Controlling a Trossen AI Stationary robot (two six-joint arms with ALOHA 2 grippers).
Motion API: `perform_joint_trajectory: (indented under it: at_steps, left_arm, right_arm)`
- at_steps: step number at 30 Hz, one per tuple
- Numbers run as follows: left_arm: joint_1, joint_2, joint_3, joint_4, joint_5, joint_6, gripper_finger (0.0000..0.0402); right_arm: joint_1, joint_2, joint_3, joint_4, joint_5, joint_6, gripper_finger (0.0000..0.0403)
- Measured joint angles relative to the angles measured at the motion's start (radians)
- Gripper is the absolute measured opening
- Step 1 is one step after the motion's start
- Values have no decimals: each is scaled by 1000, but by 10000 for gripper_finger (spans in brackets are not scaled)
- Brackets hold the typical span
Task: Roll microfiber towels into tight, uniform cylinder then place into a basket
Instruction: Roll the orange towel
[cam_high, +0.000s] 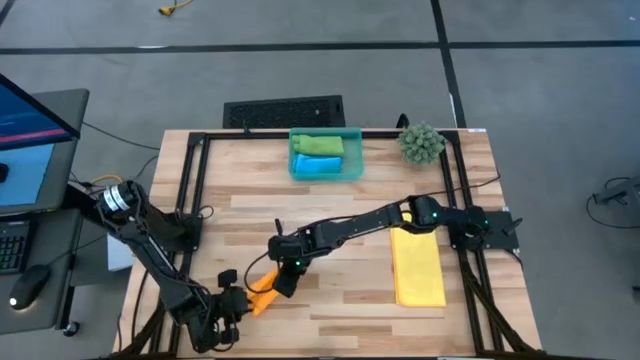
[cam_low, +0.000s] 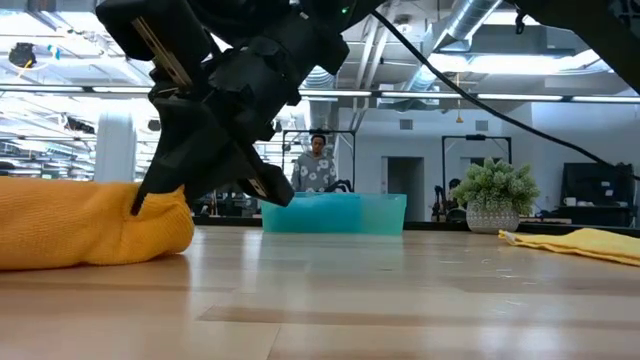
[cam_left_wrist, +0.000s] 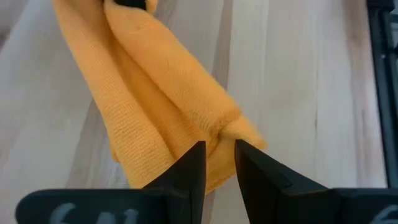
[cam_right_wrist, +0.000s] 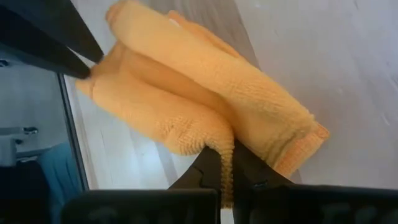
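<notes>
Near the front edge of the pale wooden table (cam_high: 330, 215), left of centre, lies the orange microfiber towel (cam_high: 262, 292) — bunched into a soft, loosely folded bundle, not a neat cylinder. Both arms meet over it. The left gripper (cam_left_wrist: 219, 163) comes in from the front-left corner; its two dark fingers (cam_left_wrist: 186, 171) stand a little apart with a fold of the orange cloth just beyond their tips. The right gripper (cam_right_wrist: 225, 163), reaching across from the right side of the table, has its fingers drawn nearly together, a thin edge of the same towel caught between them. In the low view the towel rests on the tabletop as a thick rounded lump with the dark right gripper hanging over its right end. At the far edge of the table sits the translucent teal-green plastic basket (cam_high: 352, 150), holding a rolled green towel (cam_high: 318, 145) and a bright blue towel (cam_high: 316, 166) side by side. Just to its right — a spiky green plant ball (cam_high: 421, 143). The yellow towel (cam_high: 417, 268) lies flat on the right side, well apart from the orange one. A person (cam_low: 317, 165) stands in the room beyond the table.
</notes>
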Motion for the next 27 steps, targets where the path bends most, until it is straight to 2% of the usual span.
perform_joint_trajectory:
  at_steps: [3, 7, 12, 17, 27]
  left_arm:
    - [-2, -47, 0, -36, -14, -6, 77]
    - [1, -103, 1, -113, -114, -6, 77]
    - [52, -107, -19, -207, -131, -21, 77]
    - [113, -107, -81, -151, -122, -25, 77]
    - [156, -107, -216, 130, -121, 31, 77]
  right_arm:
    - [0, 0, 0, 0, 0, -10, 21]
    - [0, 0, 0, -1, -2, -12, 21]
    - [2, 0, 0, -5, -3, -20, 22]
    - [3, 0, 0, -5, -6, -37, 21]
    - [11, 0, 0, -5, -7, -55, 21]
